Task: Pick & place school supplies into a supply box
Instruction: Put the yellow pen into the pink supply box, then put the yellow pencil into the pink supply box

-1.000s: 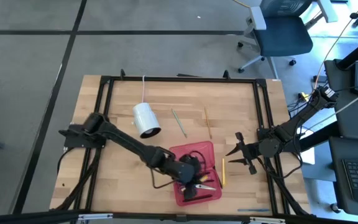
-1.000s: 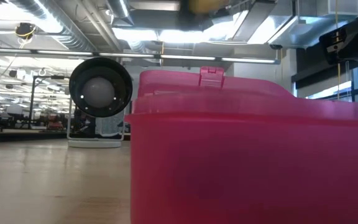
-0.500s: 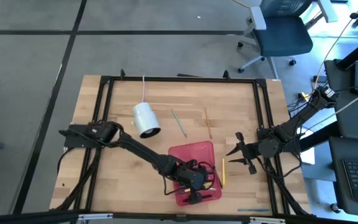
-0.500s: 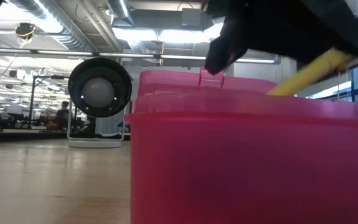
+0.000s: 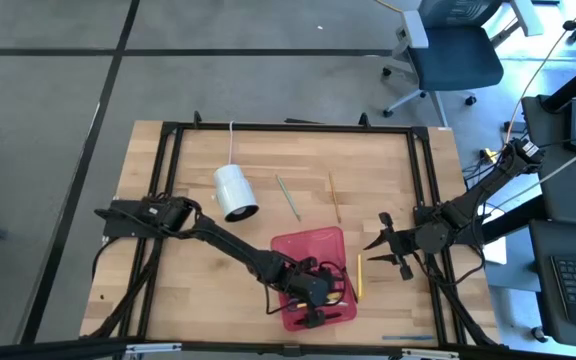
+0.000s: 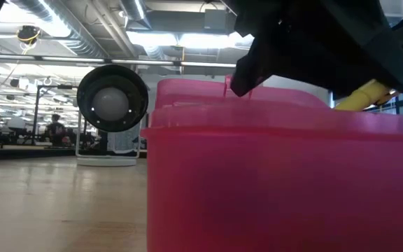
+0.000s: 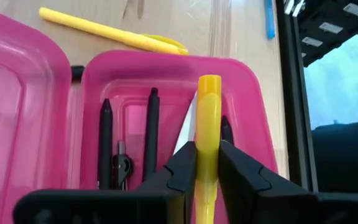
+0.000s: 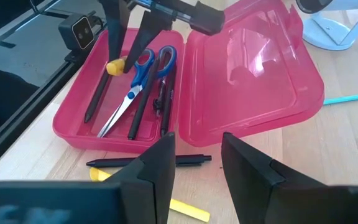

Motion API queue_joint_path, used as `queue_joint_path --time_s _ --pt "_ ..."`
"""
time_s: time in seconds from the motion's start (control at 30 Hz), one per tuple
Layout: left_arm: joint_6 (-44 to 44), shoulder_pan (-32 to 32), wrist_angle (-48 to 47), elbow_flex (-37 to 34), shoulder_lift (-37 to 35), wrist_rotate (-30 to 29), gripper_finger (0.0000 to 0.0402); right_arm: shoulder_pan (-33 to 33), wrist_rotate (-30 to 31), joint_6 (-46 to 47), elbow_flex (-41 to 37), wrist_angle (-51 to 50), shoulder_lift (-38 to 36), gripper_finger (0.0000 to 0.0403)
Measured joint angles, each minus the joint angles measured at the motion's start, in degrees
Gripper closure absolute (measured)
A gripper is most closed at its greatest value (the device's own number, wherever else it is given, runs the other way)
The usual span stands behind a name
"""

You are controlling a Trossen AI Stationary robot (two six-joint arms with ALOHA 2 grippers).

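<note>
Left claw (image 7: 207, 163) over the open red pencil case (image 5: 313, 270), pinching a yellow marker (image 7: 208, 134) between its fingers, marker tip inside the tray. Blue-handled scissors (image 8: 137, 79) and black pens (image 7: 151, 134) lie in the tray. Right claw (image 8: 196, 163) spread, empty, just beside the case above the tabletop (image 5: 208, 270); another yellow marker (image 5: 359, 276) there.

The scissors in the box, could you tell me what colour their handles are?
Blue; the scissors show best in the right wrist view.
</note>
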Motion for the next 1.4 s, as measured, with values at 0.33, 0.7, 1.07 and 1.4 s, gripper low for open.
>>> queue_joint_path --time_s 0.33,0.7,1.07,1.4 --pt "4.34 0.02 1.00 -0.02 -0.03 -0.86 0.0345 0.00 -0.02 0.02 0.00 0.02 0.02 0.0269" --pt "10.49 0.02 0.56 -0.07 -3.00 -4.93 0.0313 0.00 -0.02 0.04 0.00 0.02 0.02 0.0269" --pt "16.59 -1.93 -8.42 -0.20 -13.56 -11.15 0.0303 -0.02 -1.59 6.61 0.00 -0.25 0.00 0.0270" --pt "23.79 -1.80 -6.84 -0.26 -16.86 -5.61 0.0303 -0.02 -8.46 18.82 0.00 1.16 0.00 0.0270"
